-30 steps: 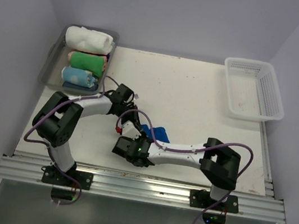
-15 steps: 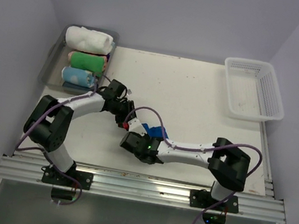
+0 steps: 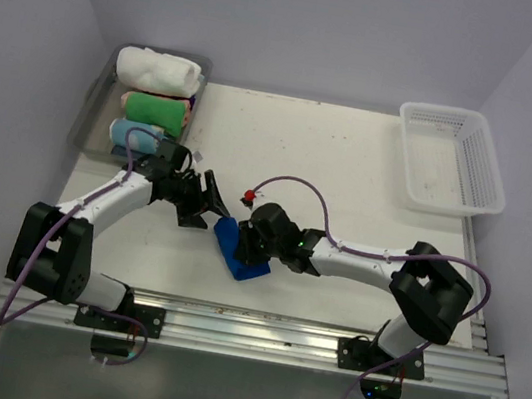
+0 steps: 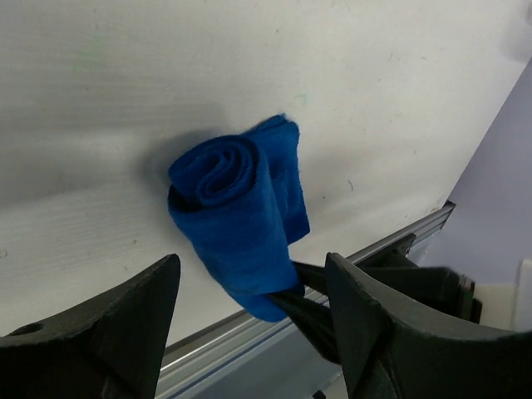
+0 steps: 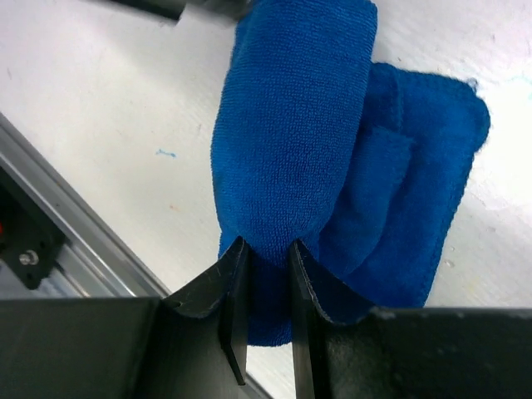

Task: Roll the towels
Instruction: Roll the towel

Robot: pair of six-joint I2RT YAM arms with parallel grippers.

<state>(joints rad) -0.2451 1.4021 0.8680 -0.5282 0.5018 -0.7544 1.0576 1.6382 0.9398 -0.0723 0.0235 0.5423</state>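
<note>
A blue towel (image 3: 240,253), rolled into a thick roll with a loose flap under it, lies on the white table near the front edge. The roll (image 4: 237,208) shows its spiral end in the left wrist view. My right gripper (image 3: 257,243) is shut on one end of the roll (image 5: 291,141), its two fingers (image 5: 235,283) pinching the cloth. My left gripper (image 3: 212,205) stands open just left of the towel, its fingers (image 4: 108,332) wide apart and off the cloth.
A grey tray (image 3: 90,113) at the back left holds a white roll (image 3: 160,69), a green roll (image 3: 157,107) and a light blue roll (image 3: 143,134). A white basket (image 3: 494,175) sits at the back right. An aluminium rail (image 3: 245,334) runs along the front edge.
My left gripper has opened, let go of the towel and drawn back to the left. My right gripper has closed on the roll and swung it round toward the middle.
</note>
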